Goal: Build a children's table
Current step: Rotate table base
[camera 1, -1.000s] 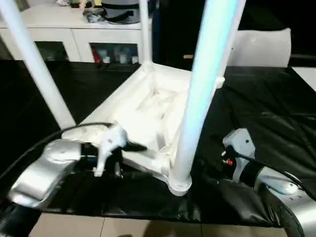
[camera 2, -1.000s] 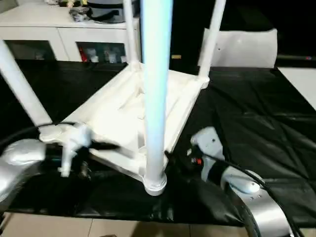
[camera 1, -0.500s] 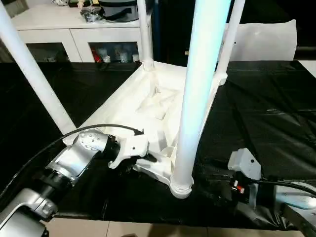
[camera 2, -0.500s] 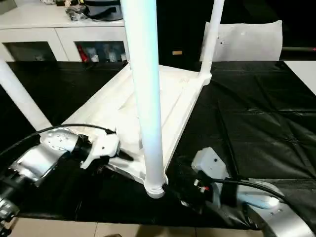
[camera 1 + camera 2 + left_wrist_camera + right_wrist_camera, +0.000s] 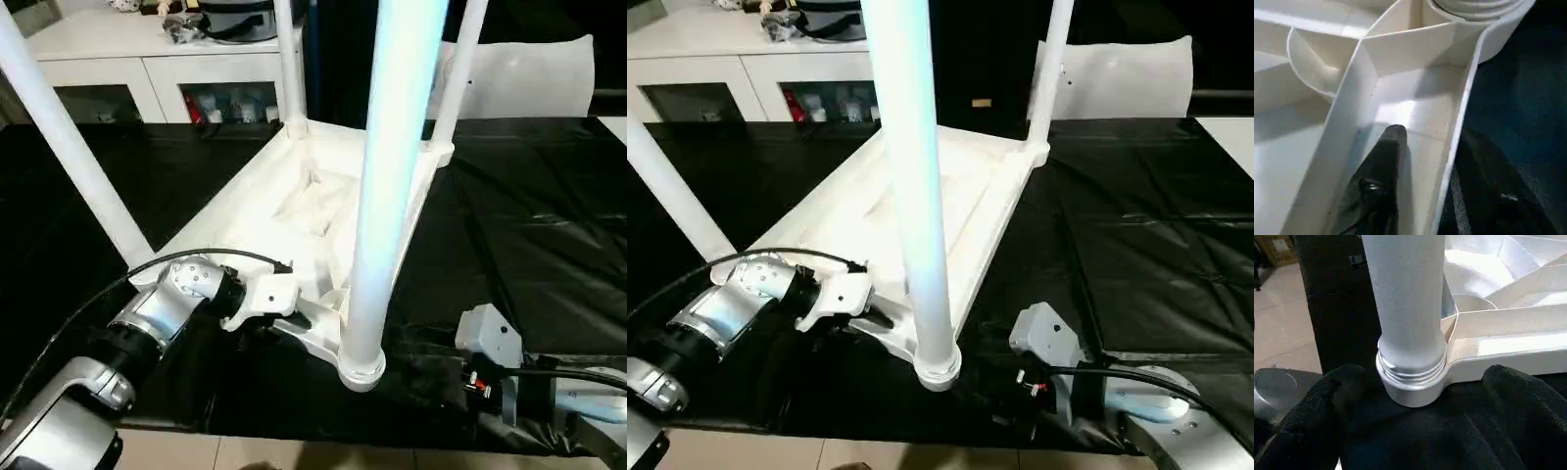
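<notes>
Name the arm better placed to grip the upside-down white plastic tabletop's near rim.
Left. The left gripper already straddles the white plastic tabletop's rim, one finger inside, one outside. The right gripper sits open around the near white tube leg.

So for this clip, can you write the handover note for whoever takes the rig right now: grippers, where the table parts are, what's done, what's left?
Left gripper: at the tabletop's near rim, one finger inside the rim wall, the other outside it on the black cover; whether it is clamped, I cannot tell.
Right gripper: open, fingers either side of the nearest leg's base, holding nothing.
Parts: tabletop lies upside down on the black cover, ribbed underside up. All four legs stand in the corner sockets.
Done: legs fitted.
Left: check that the near leg is fully seated in its socket, then probably turn the table upright.
</notes>
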